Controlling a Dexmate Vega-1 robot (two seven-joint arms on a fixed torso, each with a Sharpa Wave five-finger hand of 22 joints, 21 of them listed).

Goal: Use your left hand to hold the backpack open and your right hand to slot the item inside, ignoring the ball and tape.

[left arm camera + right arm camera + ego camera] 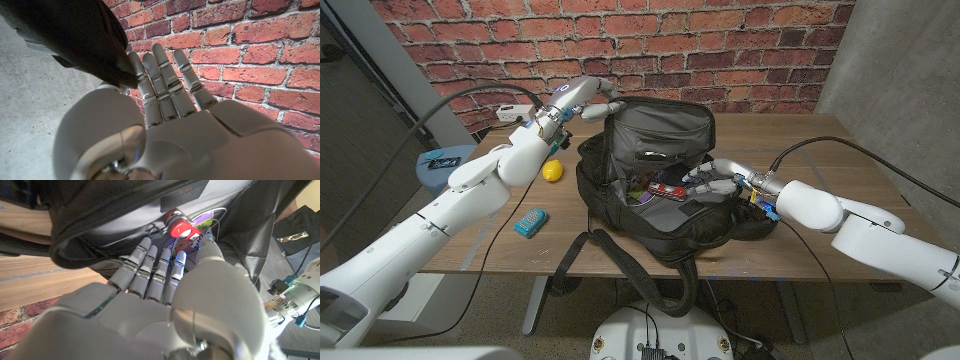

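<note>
Red item (181, 230) loose at right hand (715, 181) fingertips, already inside open backpack (660, 130), long axis lying across opening; left hand (582, 100) gripping top rim, holding flap up; ball (552, 171) clear on table

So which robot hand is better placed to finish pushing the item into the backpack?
The right robot hand. It is already inside the open backpack, fingers at the red item. The left robot hand is busy at the flap's top edge, holding it up.
</note>
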